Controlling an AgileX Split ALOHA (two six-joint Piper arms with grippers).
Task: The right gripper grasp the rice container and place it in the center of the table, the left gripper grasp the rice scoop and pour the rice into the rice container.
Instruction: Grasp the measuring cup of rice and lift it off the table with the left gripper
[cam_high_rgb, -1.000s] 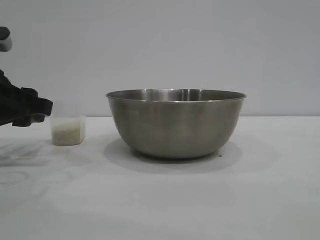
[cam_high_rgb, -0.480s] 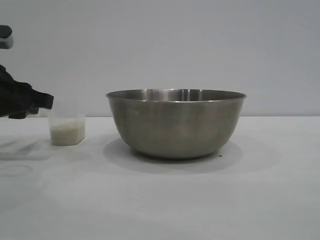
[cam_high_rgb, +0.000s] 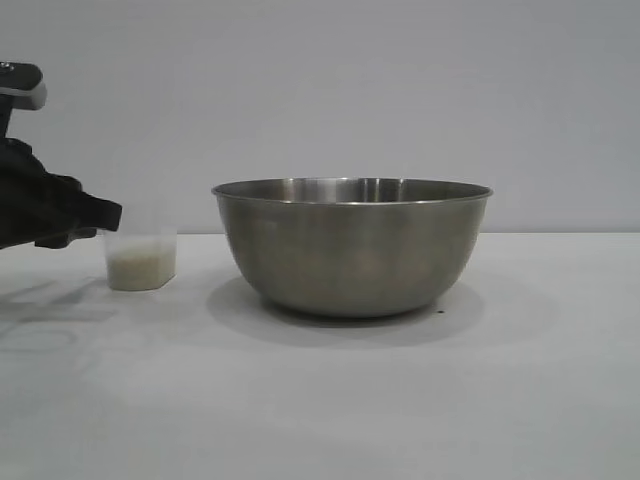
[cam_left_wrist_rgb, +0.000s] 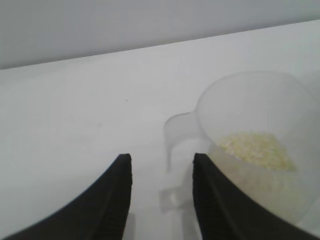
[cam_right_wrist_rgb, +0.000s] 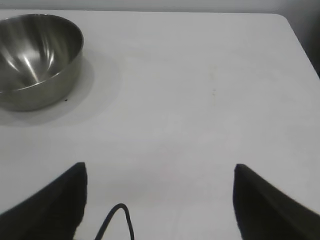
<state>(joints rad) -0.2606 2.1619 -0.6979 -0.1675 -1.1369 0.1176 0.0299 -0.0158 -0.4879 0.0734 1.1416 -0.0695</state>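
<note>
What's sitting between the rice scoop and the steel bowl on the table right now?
Nothing: the exterior view shows only bare table between the rice scoop and the rice container.

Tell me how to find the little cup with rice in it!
Find the big steel bowl in the middle of the white table. Look to its left in the exterior view: the scoop stands there, right by the black left gripper. It is small, see-through plastic with white rice at the bottom, not shiny metal.

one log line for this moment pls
phase: scoop grasp | left tool: fingers astride rice scoop handle, scoop on table | right tool: open, idle | rice container: centre, empty
</note>
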